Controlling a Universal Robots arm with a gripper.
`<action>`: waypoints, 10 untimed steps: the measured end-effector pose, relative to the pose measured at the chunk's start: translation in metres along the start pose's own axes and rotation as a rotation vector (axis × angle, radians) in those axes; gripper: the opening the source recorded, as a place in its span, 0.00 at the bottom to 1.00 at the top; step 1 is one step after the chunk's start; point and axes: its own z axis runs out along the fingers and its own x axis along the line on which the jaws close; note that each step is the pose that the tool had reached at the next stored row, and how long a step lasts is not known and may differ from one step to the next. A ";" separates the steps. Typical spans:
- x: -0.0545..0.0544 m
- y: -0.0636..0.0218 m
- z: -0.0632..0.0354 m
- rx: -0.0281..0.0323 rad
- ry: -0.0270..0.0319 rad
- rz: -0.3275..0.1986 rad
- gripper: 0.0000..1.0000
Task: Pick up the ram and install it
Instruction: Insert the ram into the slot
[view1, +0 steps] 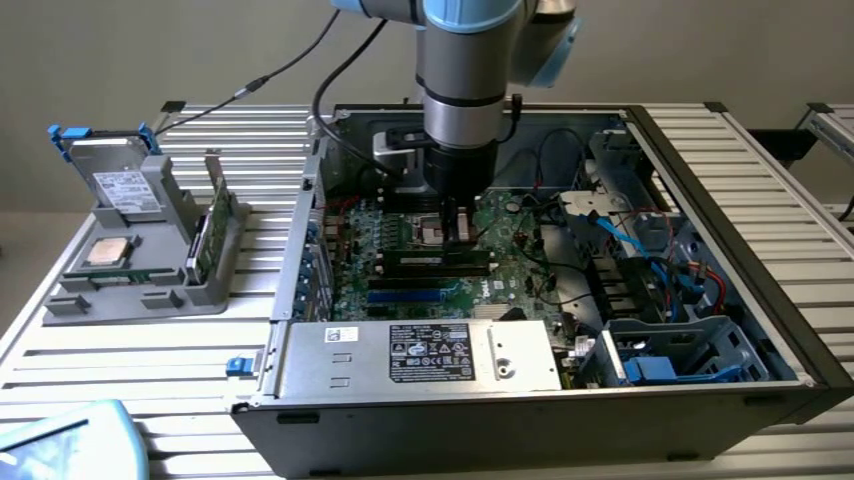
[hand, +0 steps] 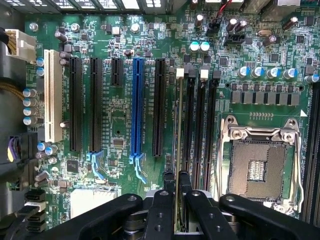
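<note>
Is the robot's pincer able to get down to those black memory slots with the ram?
Probably yes. The pincer holds the ram edge-on, lined up over the black memory slots, and nothing seems to lie between.

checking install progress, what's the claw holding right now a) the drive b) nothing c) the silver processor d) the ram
d: the claw is shut on the ram, held edge-on above the slots, while the processor and drive sit in the holder.
</note>
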 end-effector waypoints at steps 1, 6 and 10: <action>0.000 0.0001 0.0000 0.0011 0.0003 0.002 0.15; 0.000 0.0011 0.0001 0.0056 0.0015 0.011 0.15; 0.000 0.0013 0.0006 0.0110 0.0089 0.014 0.15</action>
